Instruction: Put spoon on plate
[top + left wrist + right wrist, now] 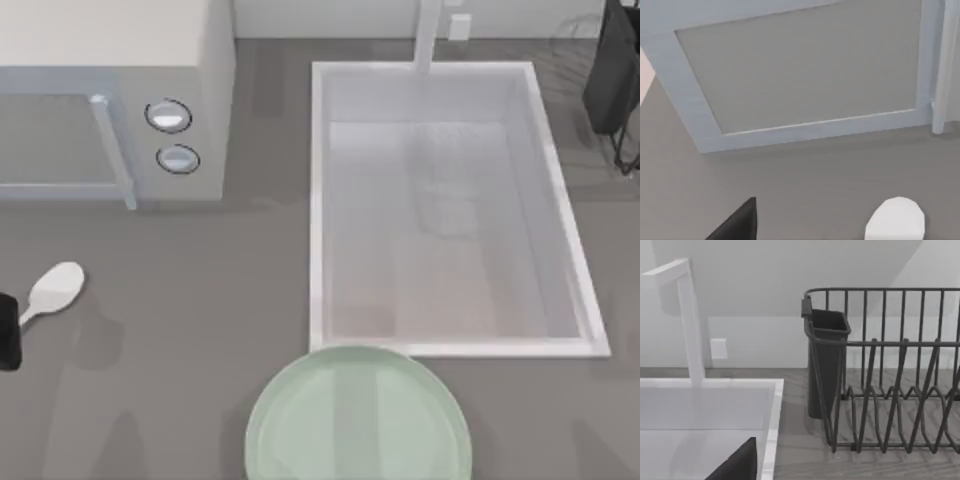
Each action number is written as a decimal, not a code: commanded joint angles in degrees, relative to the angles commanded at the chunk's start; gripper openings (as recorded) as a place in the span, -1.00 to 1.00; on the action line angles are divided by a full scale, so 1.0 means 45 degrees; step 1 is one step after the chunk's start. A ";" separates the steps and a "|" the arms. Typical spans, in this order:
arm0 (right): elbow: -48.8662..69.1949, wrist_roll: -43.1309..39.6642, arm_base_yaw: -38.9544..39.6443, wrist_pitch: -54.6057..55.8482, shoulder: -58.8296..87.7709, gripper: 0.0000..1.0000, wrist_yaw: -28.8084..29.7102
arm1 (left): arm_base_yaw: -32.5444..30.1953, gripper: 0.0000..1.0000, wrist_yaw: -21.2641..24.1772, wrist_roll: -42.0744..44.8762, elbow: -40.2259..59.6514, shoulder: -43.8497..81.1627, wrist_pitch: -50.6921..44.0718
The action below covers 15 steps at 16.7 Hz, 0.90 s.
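- Risk of a poor pinch comes first: the spoon (52,290) lies flat on the desk (180,330) at the top view's left, in front of the microwave (110,100), and its thin handle runs in under the left gripper (6,333) at the frame's edge. I cannot tell whether that gripper is spread, pressed together or already pinching the handle.
- A handle that thin and low could slip or pivot if caught off-centre, and the bowl would swing.
- Carrying is the next hazard, in my judgement: the plate (358,415) sits well apart from the spoon, at the near edge in front of the sink (450,210), so a weak hold might drop the spoon short on the desk.
- Plate's glossy surface could let the spoon slide on release, though the raised rim should help.
- Long axis of the spoon runs diagonally in the top view, its bowl pointing up and to the right toward the microwave and its handle down and to the left.
- Right gripper (618,70) is parked at the far right by the dish rack (890,390); its fingers' state I cannot tell.
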 joint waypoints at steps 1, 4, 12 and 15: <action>0.0000 0.0000 0.0000 0.0000 0.0000 1.00 0.0000 | 0.0092 1.00 0.0003 0.0488 0.0746 0.1172 -0.0722; 0.0000 0.0000 0.0000 0.0000 0.0000 1.00 0.0000 | 0.0385 1.00 0.0010 0.2030 0.3076 0.5056 -0.3031; 0.0000 0.0000 0.0000 0.0000 0.0000 1.00 0.0000 | 0.1088 1.00 0.0007 0.5660 0.8652 1.3757 -0.8387; 0.0000 0.0000 0.0000 0.0000 0.0000 1.00 0.0000 | 0.1245 1.00 0.0013 0.6469 0.9992 1.5452 -0.9485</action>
